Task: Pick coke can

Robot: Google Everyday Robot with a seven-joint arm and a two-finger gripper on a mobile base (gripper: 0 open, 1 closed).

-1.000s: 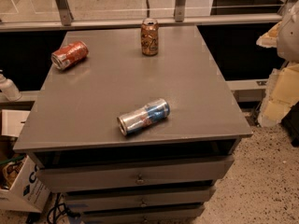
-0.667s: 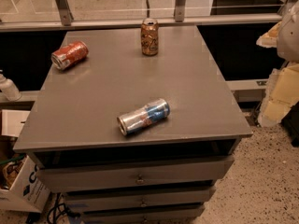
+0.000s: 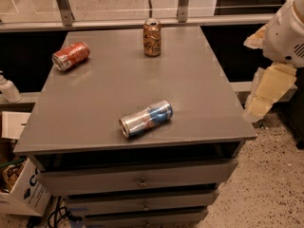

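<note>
The coke can [image 3: 71, 56] is red-orange with whitish markings and silver ends. It lies on its side at the far left of the grey cabinet top [image 3: 114, 94]. My gripper [image 3: 265, 91] is a cream-coloured piece hanging off the white arm [image 3: 285, 30] at the right edge of the view. It is beyond the cabinet's right side, above the level of the top and far from the coke can. It holds nothing that I can see.
A brown-gold can [image 3: 152, 37] stands upright at the far middle of the top. A silver-and-blue can [image 3: 145, 118] lies on its side near the front edge. Drawers [image 3: 140, 179] are below. A cardboard box [image 3: 19, 189] and a white bottle [image 3: 7, 87] are at the left.
</note>
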